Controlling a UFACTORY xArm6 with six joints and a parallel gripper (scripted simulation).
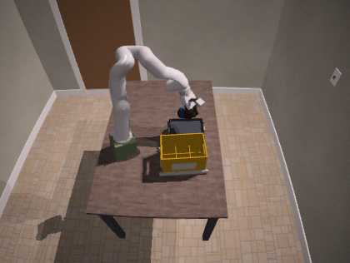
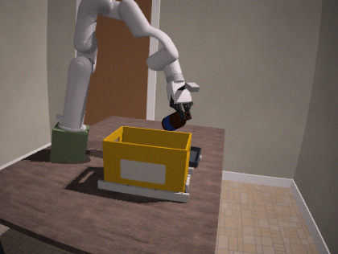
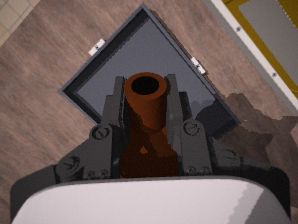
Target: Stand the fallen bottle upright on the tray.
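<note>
Bottle: a brown cylindrical bottle (image 2: 174, 120) with a blue base end, held in my dark two-fingered end effector (image 2: 182, 110), off the worktop and in the air beyond the far side of the yellow slatted plastic crate (image 2: 146, 160). My fingers are closed on the bottle's neck, one each side; the open mouth points away from my wrist in the wrist view.

Long axis: tilted, not upright. From the exterior view the neck end sits higher, at my fingers, and the blue base hangs lower and toward the arm's side. Somewhere between lying and standing, by my reading.

Below: the dark grey shallow square tray (image 3: 80, 86) rests on the brown wooden worktop (image 2: 60, 209), just behind the crate, which stands on a pale flat base (image 2: 141, 192). In the wrist view the tray's floor fills the space straight beyond the bottle's mouth, so the bottle is over the tray, well above it.

Judgement: the coming move turns on that tilt. The base needs to swing under the neck until the axis is vertical, then descend onto the tray floor, before I release. Crate wall is near on one side; risk of clipping it while rotating.

Crate and tray both look level and untouched.
</note>
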